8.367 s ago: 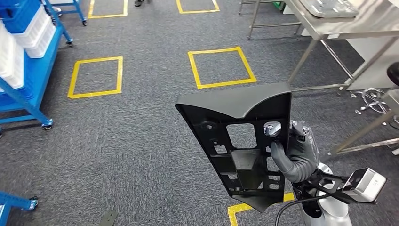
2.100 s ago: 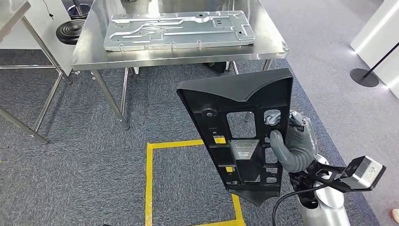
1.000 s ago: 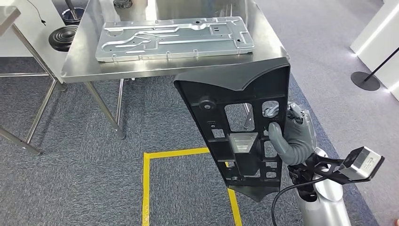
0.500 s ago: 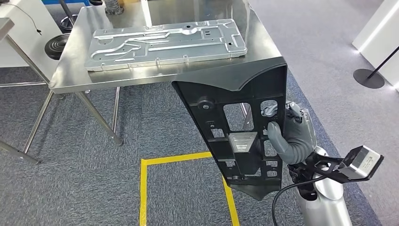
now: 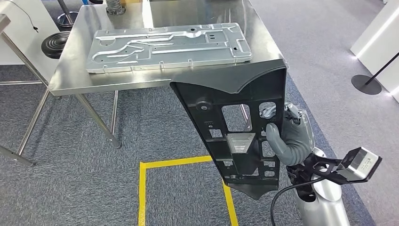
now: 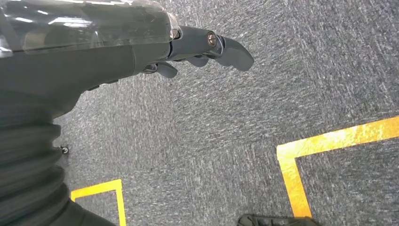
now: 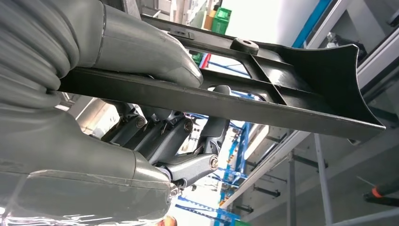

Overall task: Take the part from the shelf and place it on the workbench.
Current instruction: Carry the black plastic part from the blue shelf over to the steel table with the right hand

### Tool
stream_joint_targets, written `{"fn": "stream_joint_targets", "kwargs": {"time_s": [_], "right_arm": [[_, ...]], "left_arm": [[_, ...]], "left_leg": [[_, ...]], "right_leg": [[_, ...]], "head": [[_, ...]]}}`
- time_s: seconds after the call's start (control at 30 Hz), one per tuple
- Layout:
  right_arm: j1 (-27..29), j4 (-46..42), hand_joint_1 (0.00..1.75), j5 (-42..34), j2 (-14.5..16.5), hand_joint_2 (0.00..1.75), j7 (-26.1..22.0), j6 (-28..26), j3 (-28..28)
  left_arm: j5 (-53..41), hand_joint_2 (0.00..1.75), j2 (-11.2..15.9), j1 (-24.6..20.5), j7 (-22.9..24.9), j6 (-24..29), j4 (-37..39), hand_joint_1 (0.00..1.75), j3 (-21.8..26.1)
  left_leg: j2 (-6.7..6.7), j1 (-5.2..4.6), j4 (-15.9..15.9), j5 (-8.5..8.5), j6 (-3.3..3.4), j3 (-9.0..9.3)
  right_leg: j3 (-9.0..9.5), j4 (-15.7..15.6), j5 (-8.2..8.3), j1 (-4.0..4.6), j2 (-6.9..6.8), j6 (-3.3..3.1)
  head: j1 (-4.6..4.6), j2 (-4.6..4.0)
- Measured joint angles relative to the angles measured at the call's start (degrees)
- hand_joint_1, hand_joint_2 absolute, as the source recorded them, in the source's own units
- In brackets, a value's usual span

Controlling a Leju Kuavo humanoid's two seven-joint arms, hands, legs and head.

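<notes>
The robot is closing on the workbench [image 5: 75, 80], and that is the change that matters: eight seconds back the head view was showing carpet, yellow floor squares, a blue shelf rack off at nine o'clock and a steel table at the upper right, whereas the steel bench is now filling the upper part of the view from ten to one o'clock, and over the last second its near edge has been sliding down toward the carried part. Because the whole picture is shifting together, this is the robot walking and turning, not things moving. The part [image 5: 235, 125], a black moulded plastic panel with cut-out windows, is hanging upright at the centre of the head view, its top edge now overlapping the bench's front corner in the picture. The right hand [image 5: 288, 136] is grasping it at three o'clock of the panel, thumb pressing one face and the darker fingers clamping the other, as the right wrist view confirms; that grip is looking the same as before. The left hand [image 6: 197, 47] is hanging over the carpet, holding nothing, fingers loosely bent but apart. A grey stamped metal plate [image 5: 169, 44] is already lying on the bench at twelve o'clock, so I judge the carry nearly finished, with free surface behind the plate the likely place to set down.
</notes>
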Motion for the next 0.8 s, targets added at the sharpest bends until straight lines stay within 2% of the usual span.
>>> {"fn": "stream_joint_targets", "kwargs": {"time_s": [0.03,0.07,0.1,0.13,0.23,0.3,0.33,0.4,0.43,0.47,0.5,0.57,0.6,0.63,0.67,0.77,0.8], "right_arm": [[0.0,0.0,1.75,0.0,0.0,1.75,0.0,0.0,0.0],[-0.1,0.0,1.75,0.0,0.0,1.75,0.0,0.0,0.0],[-0.1,0.0,1.75,0.0,0.0,1.75,0.0,0.0,0.0],[-0.1,0.0,1.75,0.0,0.0,1.75,0.1,0.0,0.0],[0.0,-0.1,1.75,0.1,0.0,1.75,0.2,0.0,0.0],[-0.1,-0.1,1.75,0.1,-0.1,1.75,0.2,0.1,0.0],[-0.1,-0.1,1.75,0.0,-0.1,1.75,0.2,0.1,0.0],[0.0,-0.1,1.75,0.0,-0.1,1.75,0.2,0.2,0.0],[0.0,-0.1,1.75,0.0,-0.1,1.75,0.2,0.2,0.0],[0.0,-0.1,1.75,0.0,-0.1,1.75,0.2,0.2,0.0],[0.1,-0.1,1.75,0.0,-0.1,1.75,0.2,0.2,0.0],[0.1,-0.1,1.75,0.0,-0.1,1.75,0.2,0.2,0.0],[0.1,-0.1,1.75,0.0,-0.1,1.75,0.1,0.2,0.0],[0.1,-0.1,1.75,0.0,-0.1,1.75,0.1,0.2,0.0],[0.1,0.0,1.75,0.0,-0.1,1.75,0.0,0.2,0.0],[0.1,-0.1,1.75,0.0,-0.1,1.75,-0.2,0.2,0.0],[0.1,-0.1,1.75,0.0,-0.2,1.75,-0.2,0.1,0.0]], "left_arm": [[0.0,1.75,0.0,0.0,0.0,0.0,0.0,0.00,0.0],[0.0,1.75,0.0,0.0,0.0,0.0,0.0,0.00,0.0],[0.0,1.75,0.0,-0.1,0.0,0.0,0.0,0.00,0.0],[-0.1,1.75,0.0,-0.1,0.0,0.0,0.0,0.00,0.0],[-0.1,1.75,0.0,-0.1,0.0,-0.1,0.0,0.00,0.0],[-0.1,1.75,0.0,-0.2,0.0,-0.1,0.0,0.00,0.0],[-0.1,1.75,0.0,-0.2,0.0,-0.1,0.0,0.00,0.0],[-0.1,1.75,0.0,-0.2,0.0,-0.1,0.0,0.00,0.0],[-0.1,1.75,0.0,-0.1,0.0,-0.1,0.0,0.00,0.0],[-0.1,1.75,0.0,0.0,0.0,-0.1,0.0,0.00,0.0],[-0.1,1.75,0.0,0.0,0.0,-0.1,0.0,0.00,0.0],[-0.1,1.75,0.0,0.0,0.0,-0.1,0.0,0.00,0.0],[-0.1,1.75,0.0,-0.1,0.0,-0.1,0.0,0.00,0.0],[-0.1,1.75,0.0,-0.1,0.0,-0.1,0.0,0.00,0.0],[-0.1,1.75,0.0,-0.1,0.0,-0.1,0.0,0.00,0.0],[-0.2,1.75,-0.1,-0.1,0.0,-0.1,0.0,0.00,0.0],[-0.3,1.75,-0.1,-0.1,0.0,-0.1,0.0,0.00,0.0]], "left_leg": [[-0.04,0.08,0.1,-0.39,-0.25,0.47],[-0.09,0.05,0.2,-0.82,-0.58,0.78],[-0.14,-0.01,0.4,-1.17,-0.95,0.93],[-0.15,-0.11,0.5,-1.42,-1.32,0.95],[0.00,-0.11,0.5,-1.91,-2.36,1.08],[0.08,0.06,3.0,-3.39,-2.85,0.18],[0.09,0.11,6.0,-4.78,-2.98,-1.25],[0.08,0.12,13.9,-7.60,-3.07,-5.56],[0.08,0.11,16.5,-8.00,-3.05,-7.32],[0.08,0.10,17.1,-7.24,-2.93,-8.11],[0.08,0.07,15.3,-5.42,-2.72,-7.74],[0.06,-0.13,7.9,-0.86,-2.00,-4.89],[0.04,-0.30,4.6,0.45,-1.68,-3.55],[0.02,-0.48,2.6,1.03,-1.43,-2.73],[0.00,-0.64,1.8,0.85,-1.23,-2.47],[-0.04,-0.38,0.9,0.91,-0.50,-2.01],[-0.04,-0.21,0.6,0.95,-0.17,-1.70]], "right_leg": [[1.46,-4.1,2.86,-0.24,-0.16,0.17],[2.97,-8.0,4.87,-0.34,-0.32,0.25],[4.07,-10.9,6.07,-0.31,-0.40,0.06],[4.54,-12.4,6.36,-0.21,-0.43,-0.24],[4.62,-12.9,5.84,-0.02,-0.18,-1.62],[5.14,-13.2,5.61,-0.09,-0.17,-2.47],[5.42,-13.2,5.44,-0.05,-0.21,-2.82],[5.77,-13.2,5.06,0.23,-0.20,-3.30],[5.98,-13.2,4.88,0.39,-0.14,-3.43],[6.25,-13.2,4.67,0.54,-0.05,-3.47],[6.61,-13.2,4.44,0.64,0.04,-3.45],[7.42,-13.2,3.87,0.81,0.15,-3.23],[7.60,-13.1,3.64,0.90,0.20,-3.03],[7.65,-13.1,3.49,0.95,0.23,-2.77],[7.59,-13.2,3.42,0.96,0.25,-2.48],[7.63,-13.0,3.02,0.93,0.18,-1.53],[7.15,-11.8,2.30,0.92,0.12,-1.26]], "head": [[0.00,0.00],[0.01,-0.01],[0.00,-0.01],[0.00,-0.01],[0.00,-0.01],[-0.01,-0.01],[-0.01,-0.01],[-0.02,-0.01],[-0.02,-0.01],[-0.02,-0.01],[-0.02,-0.01],[-0.01,-0.01],[-0.01,-0.01],[-0.01,-0.01],[-0.01,-0.01],[0.00,-0.01],[0.00,-0.01]]}}
